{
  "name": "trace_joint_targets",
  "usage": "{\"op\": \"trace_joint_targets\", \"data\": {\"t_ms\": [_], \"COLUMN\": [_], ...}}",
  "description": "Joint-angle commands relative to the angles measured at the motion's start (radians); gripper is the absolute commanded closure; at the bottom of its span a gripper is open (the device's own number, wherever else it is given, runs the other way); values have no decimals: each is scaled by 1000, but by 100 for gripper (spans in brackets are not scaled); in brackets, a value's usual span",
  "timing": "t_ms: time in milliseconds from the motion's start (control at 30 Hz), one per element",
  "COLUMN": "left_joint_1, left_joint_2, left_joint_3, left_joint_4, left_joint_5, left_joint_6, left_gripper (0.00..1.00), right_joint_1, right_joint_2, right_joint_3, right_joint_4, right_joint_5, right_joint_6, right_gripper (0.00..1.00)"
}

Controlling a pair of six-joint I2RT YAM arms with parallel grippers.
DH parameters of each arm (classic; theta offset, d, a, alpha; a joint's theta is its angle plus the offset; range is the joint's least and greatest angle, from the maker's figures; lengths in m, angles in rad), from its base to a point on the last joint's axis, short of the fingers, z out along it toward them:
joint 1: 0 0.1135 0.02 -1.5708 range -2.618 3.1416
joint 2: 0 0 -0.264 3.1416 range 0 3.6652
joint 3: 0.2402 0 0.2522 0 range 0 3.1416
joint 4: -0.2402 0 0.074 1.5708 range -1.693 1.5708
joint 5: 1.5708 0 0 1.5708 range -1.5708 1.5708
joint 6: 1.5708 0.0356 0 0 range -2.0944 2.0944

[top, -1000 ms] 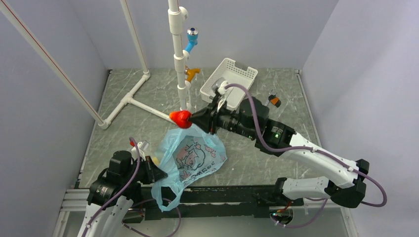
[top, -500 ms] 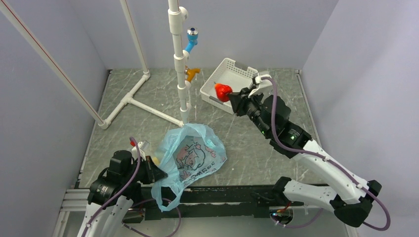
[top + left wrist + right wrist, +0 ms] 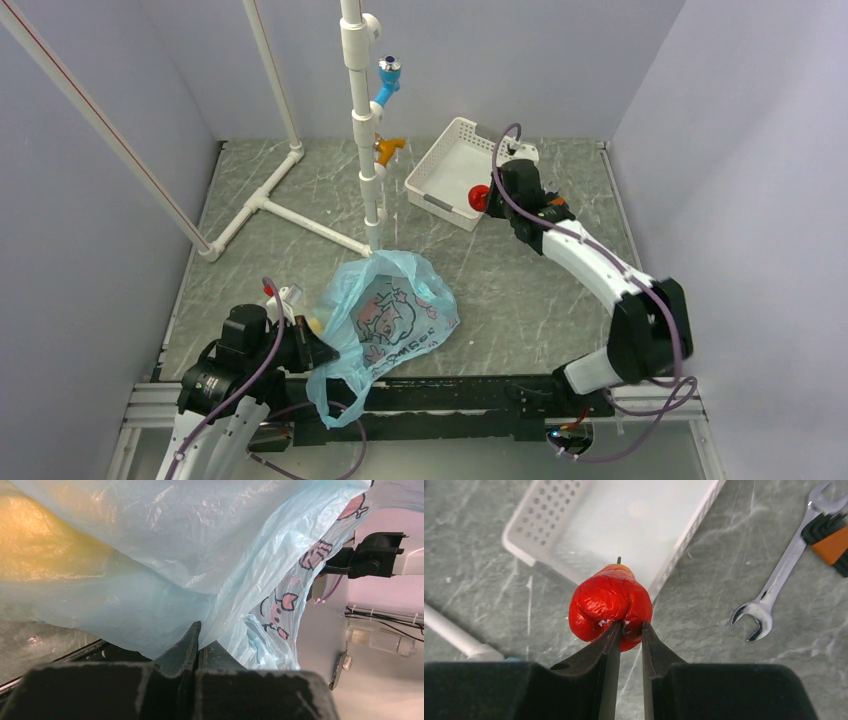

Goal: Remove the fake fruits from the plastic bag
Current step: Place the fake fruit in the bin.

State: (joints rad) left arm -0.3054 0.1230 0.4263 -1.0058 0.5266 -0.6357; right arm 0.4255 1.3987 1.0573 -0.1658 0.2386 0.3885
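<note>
The light-blue plastic bag (image 3: 385, 320) with cartoon prints lies near the front left of the table. My left gripper (image 3: 318, 352) is shut on the bag's edge (image 3: 235, 600). A yellow-orange fruit (image 3: 35, 535) shows through the plastic; it also shows at the bag's left side in the top view (image 3: 317, 322). My right gripper (image 3: 483, 197) is shut on the squashed red-orange fruit (image 3: 609, 605) and holds it above the near corner of the white basket (image 3: 574, 525). The grapes are hidden.
The white perforated basket (image 3: 440, 170) stands at the back right. A silver wrench (image 3: 784, 570) lies right of it. A white pipe frame (image 3: 365, 130) with blue and orange fittings rises behind the bag.
My right gripper has carried the red-orange fruit from above the bag, right and back, to the near corner of the basket. The left arm and the bag have not moved.
</note>
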Motion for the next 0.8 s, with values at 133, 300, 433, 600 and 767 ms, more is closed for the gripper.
{"op": "trace_joint_targets", "data": {"t_ms": [133,300,433,600,767], "left_joint_1": [-2,-2,-1,-2,-1], "left_joint_2": [-28,-30,-22,-16,-14], "left_joint_3": [3,3,3,3,3], "left_joint_4": [39,38,38,37,36], "left_joint_5": [10,10,10,6,6], "left_joint_6": [2,0,1,-1,-2], "left_gripper": [99,100,100,100,100], "right_joint_1": [-51,-50,-51,-50,-20], "right_joint_2": [218,271,291,275,178], "right_joint_3": [159,184,195,193,161], "right_joint_4": [45,32,-1,-16,-11], "right_joint_5": [-154,-114,-74,-69,-123], "right_joint_6": [74,47,42,30,44], "right_gripper": [100,100,93,84,79]}}
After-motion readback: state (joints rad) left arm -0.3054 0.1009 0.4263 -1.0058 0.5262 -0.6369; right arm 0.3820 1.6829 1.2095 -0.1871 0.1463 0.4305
